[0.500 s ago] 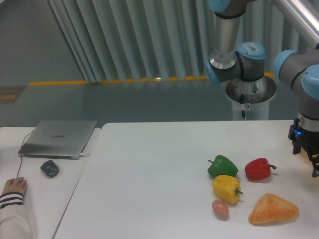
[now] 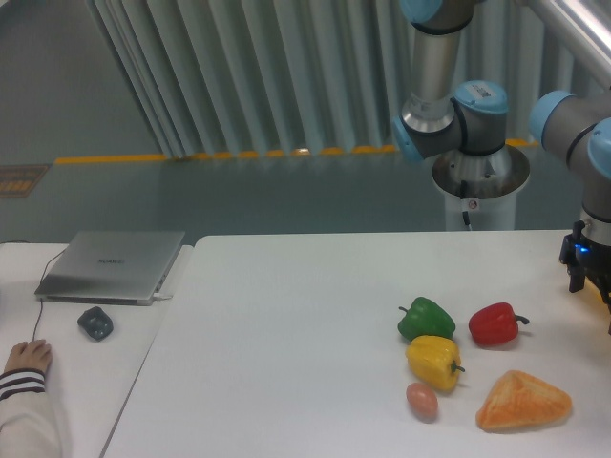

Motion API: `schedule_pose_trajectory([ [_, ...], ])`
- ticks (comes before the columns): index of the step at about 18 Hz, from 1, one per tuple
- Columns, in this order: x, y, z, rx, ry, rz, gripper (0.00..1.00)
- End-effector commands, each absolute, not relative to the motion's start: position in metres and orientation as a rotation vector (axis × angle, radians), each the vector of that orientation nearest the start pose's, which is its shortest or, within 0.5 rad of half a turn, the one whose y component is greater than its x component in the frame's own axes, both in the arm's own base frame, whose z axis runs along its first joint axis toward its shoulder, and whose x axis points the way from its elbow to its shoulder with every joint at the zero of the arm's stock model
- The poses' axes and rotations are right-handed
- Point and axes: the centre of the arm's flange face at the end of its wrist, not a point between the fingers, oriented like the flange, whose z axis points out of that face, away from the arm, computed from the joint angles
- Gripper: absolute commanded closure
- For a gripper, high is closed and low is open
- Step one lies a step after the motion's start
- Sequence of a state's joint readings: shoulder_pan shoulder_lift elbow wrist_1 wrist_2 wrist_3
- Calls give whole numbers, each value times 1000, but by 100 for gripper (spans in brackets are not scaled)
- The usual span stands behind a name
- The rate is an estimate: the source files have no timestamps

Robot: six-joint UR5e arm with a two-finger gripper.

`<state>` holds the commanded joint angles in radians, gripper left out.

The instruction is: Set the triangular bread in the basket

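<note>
The jaws sat at the far right edge of the view, mostly cut off by the frame, so whether they were released or clenched could not be told; nothing could be seen held in them. What showed of the gripper (image 2: 600, 286) was a dark body with a small blue light, hanging above the right end of the bench (image 2: 286, 334) from the grey and blue arm (image 2: 573, 124).

Below and to the left of it, well apart, the triangular bread (image 2: 524, 402) lay flat on the bench near the front right corner, untouched. Near its left side rested the small pinkish egg-shaped thing (image 2: 422, 401), with the yellow bell pepper (image 2: 434, 362) just above that. Behind these were the green bell pepper (image 2: 426, 318) and the red bell pepper (image 2: 495, 323), the red one nearest the gripper. Only a bit of the yellow basket was in view, behind the gripper.

Judged from this, the task was at its start: the approach to the bread, with no grasp made. The next move would call for bringing the jaws over the bread, spread wide enough to span the puffy pastry, and descending clear of the red pepper's stem and of the yellow pepper close by.

At the far left, a laptop (image 2: 113, 264), a dark mouse (image 2: 95, 322) and a person's hand (image 2: 27, 358) were on a separate surface.
</note>
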<state>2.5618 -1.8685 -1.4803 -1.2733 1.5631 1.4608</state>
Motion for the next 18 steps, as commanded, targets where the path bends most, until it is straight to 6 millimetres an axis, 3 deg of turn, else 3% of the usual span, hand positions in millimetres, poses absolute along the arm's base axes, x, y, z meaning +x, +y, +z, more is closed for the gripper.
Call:
schedule_pose_trajectory([
  [3,-435,459,397,-3051,469,126,0],
  [5,-422,479,395,-3048,425,126,0],
  [9,-396,514,376,-3042,507,103,0],
  [15,-389,566,335,-3050,647,205,0],
  [18,-381,583,310,-3101,774,234,0],
])
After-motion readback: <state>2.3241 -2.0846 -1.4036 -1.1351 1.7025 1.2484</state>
